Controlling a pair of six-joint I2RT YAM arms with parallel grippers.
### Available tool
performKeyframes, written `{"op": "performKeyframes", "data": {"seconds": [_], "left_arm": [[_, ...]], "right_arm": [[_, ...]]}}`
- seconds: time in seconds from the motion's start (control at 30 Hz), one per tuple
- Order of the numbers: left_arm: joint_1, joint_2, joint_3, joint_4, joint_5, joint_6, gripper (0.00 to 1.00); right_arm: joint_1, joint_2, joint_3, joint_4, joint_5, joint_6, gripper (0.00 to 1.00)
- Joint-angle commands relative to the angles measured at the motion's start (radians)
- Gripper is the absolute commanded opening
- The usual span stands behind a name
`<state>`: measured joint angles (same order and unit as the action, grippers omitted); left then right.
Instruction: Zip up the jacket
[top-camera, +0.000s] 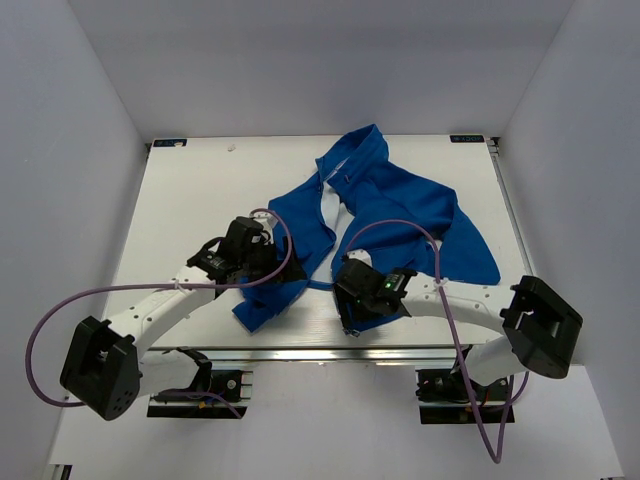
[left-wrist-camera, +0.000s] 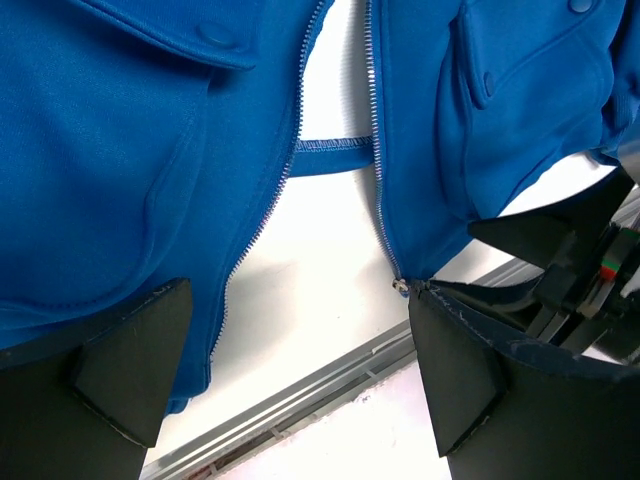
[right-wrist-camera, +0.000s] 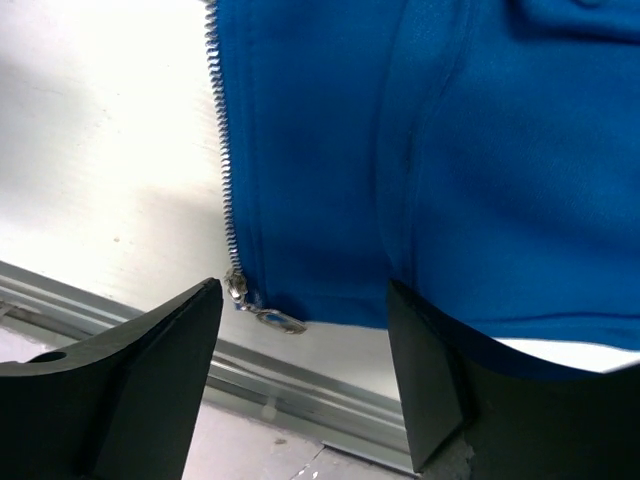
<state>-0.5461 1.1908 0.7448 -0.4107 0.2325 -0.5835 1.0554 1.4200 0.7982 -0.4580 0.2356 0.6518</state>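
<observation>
The royal-blue jacket (top-camera: 400, 210) lies open on the white table (top-camera: 190, 190), collar far, hem near. In the left wrist view its two front panels (left-wrist-camera: 130, 170) are apart, with zipper teeth along each edge and white table between them. The zipper slider (right-wrist-camera: 238, 288) with its metal pull tab (right-wrist-camera: 275, 318) sits at the bottom of the right panel's teeth; it also shows in the left wrist view (left-wrist-camera: 400, 288). My left gripper (top-camera: 268, 268) (left-wrist-camera: 300, 370) is open above the gap at the hem. My right gripper (top-camera: 352, 305) (right-wrist-camera: 305, 350) is open, straddling the slider and hem corner.
A metal rail (left-wrist-camera: 300, 395) runs along the table's near edge just beyond the hem, also seen in the right wrist view (right-wrist-camera: 300, 400). Grey walls enclose the table on three sides. Purple cables loop over both arms. The right gripper's body (left-wrist-camera: 570, 260) is close beside my left fingers.
</observation>
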Motion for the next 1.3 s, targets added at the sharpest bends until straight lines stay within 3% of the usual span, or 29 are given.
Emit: {"op": "performKeyframes", "data": {"seconds": [0.0, 0.27, 0.8, 1.27], "left_arm": [[0.003, -0.039, -0.012, 0.016, 0.01, -0.001, 0.98], [0.003, -0.037, -0.005, 0.003, 0.005, -0.001, 0.98], [0.003, -0.065, -0.015, -0.01, -0.009, -0.018, 0.98], [0.003, -0.065, 0.008, -0.022, -0.016, -0.01, 0.98]], "right_arm": [[0.041, -0.001, 0.059, -0.036, 0.062, 0.049, 0.71], [0.077, 0.002, 0.072, -0.056, 0.079, 0.054, 0.7], [0.074, 0.229, 0.134, -0.111, 0.136, 0.059, 0.63], [0.066, 0.056, 0.047, -0.034, 0.103, 0.046, 0.67]]}}
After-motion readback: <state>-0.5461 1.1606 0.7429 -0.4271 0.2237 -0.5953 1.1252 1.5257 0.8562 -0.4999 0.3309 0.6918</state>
